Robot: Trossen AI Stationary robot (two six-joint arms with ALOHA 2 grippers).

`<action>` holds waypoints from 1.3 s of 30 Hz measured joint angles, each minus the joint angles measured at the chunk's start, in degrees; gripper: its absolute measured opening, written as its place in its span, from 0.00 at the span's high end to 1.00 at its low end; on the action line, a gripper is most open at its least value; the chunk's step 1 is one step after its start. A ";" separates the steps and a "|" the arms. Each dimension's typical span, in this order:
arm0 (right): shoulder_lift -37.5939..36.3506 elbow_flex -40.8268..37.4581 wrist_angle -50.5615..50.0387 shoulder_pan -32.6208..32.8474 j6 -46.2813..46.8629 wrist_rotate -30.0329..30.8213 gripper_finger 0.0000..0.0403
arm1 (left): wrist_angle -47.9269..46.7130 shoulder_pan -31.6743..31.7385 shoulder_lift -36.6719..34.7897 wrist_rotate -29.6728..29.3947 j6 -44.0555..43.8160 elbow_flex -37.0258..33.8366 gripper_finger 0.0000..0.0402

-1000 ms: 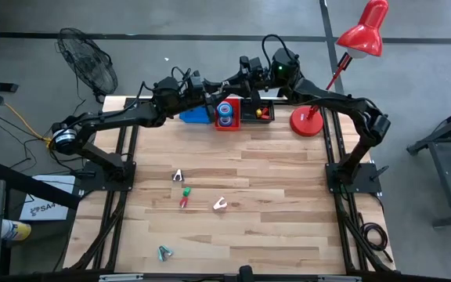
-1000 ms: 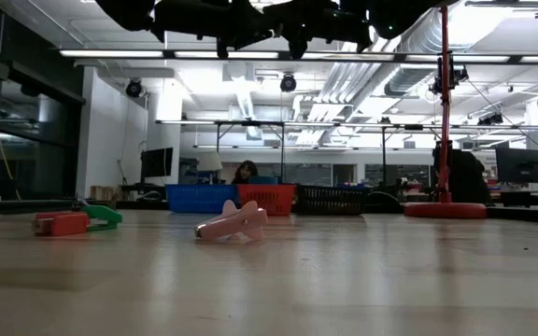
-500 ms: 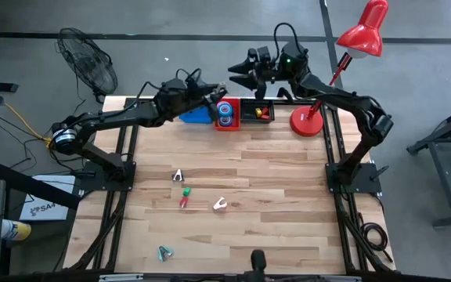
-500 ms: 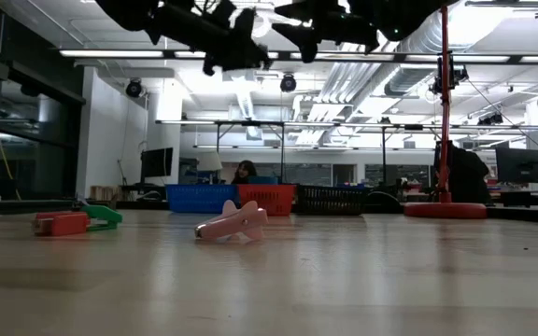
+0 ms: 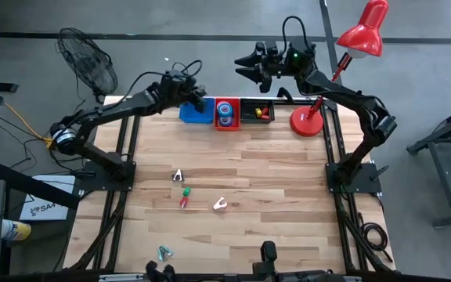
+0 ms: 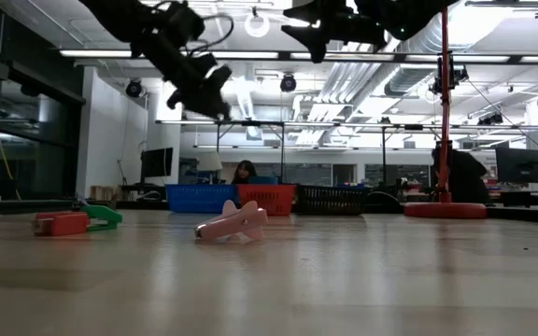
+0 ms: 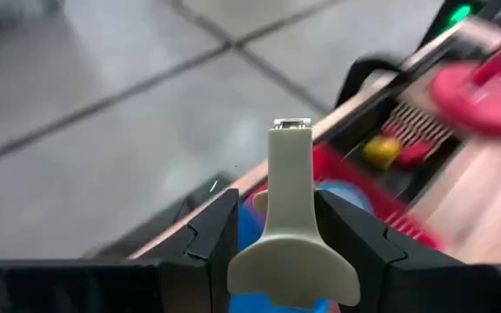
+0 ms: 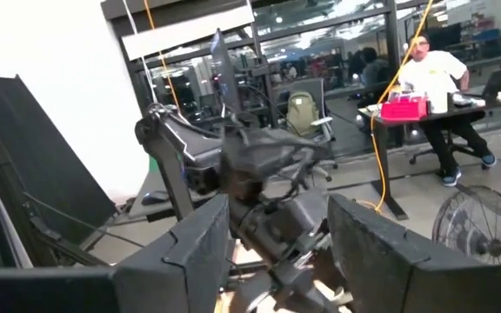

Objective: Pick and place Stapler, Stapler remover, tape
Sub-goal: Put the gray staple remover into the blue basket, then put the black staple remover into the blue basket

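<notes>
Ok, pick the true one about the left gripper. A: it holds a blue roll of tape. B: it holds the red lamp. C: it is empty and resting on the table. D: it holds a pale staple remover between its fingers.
D: the left wrist view shows the left gripper closed on a pale staple remover, raised near the blue bin at the table's far edge.
</notes>
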 joint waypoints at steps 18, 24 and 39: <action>0.00 0.02 -3.96 -0.14 -3.01 0.07 0.53 | -9.32 7.88 11.39 9.50 0.22 0.00 0.66; 0.00 0.04 -5.34 -0.18 -4.04 0.05 0.53 | -8.95 7.90 14.90 9.91 -3.48 -0.02 0.66; 0.00 0.04 -6.15 -0.20 -4.52 0.07 0.53 | -9.01 7.80 15.45 9.90 -4.96 -0.02 0.41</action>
